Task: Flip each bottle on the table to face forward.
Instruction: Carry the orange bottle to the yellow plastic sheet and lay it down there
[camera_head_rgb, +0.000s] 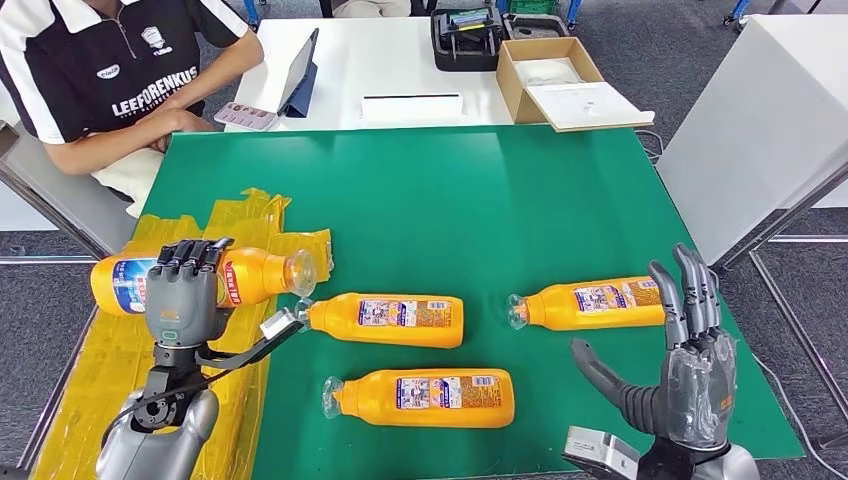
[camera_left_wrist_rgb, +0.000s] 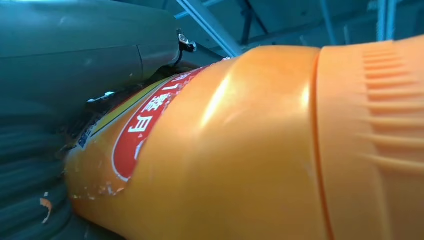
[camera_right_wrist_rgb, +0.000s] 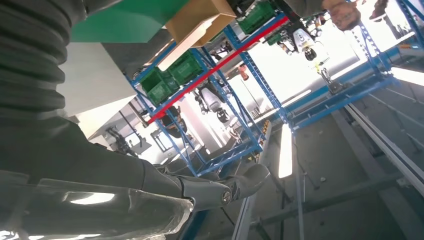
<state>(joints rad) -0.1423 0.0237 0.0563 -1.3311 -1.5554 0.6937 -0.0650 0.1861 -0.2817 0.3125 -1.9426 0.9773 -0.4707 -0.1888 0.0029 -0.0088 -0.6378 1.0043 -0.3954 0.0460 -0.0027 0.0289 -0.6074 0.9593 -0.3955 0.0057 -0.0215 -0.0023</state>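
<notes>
In the head view, four orange bottles are seen on or over the green table (camera_head_rgb: 480, 190). Three lie on their sides with printed labels turned up: one at centre (camera_head_rgb: 390, 320), one below it near the lower edge (camera_head_rgb: 425, 397), and one to the right of centre (camera_head_rgb: 592, 304). These three are judged already flipped to face forward, though that cannot be confirmed from labels alone. The fourth bottle (camera_head_rgb: 200, 280), at the left of the frame, is gripped by the left hand (camera_head_rgb: 185, 295), the fingers wrapped over its body; it is held horizontally above the yellow plastic wrapping (camera_head_rgb: 240, 225) at the table's left edge, its clear cap pointing toward the centre. This bottle is judged to be the last one in hand, with turning and setting down still left. The right hand (camera_head_rgb: 670, 375) is raised at the lower right, fingers spread and holding nothing. A seated person (camera_head_rgb: 110, 80) is seen at the upper left, and a cardboard box (camera_head_rgb: 555, 80) on the white table behind.

In the left wrist view, the held bottle (camera_left_wrist_rgb: 240, 150) is seen pressed close against the hand, a red-edged label partly visible toward the left of the frame.

In the right wrist view, the right hand's index finger is seen extended at the lower centre with nothing against it; blue shelving (camera_right_wrist_rgb: 240, 100) is seen beyond.
</notes>
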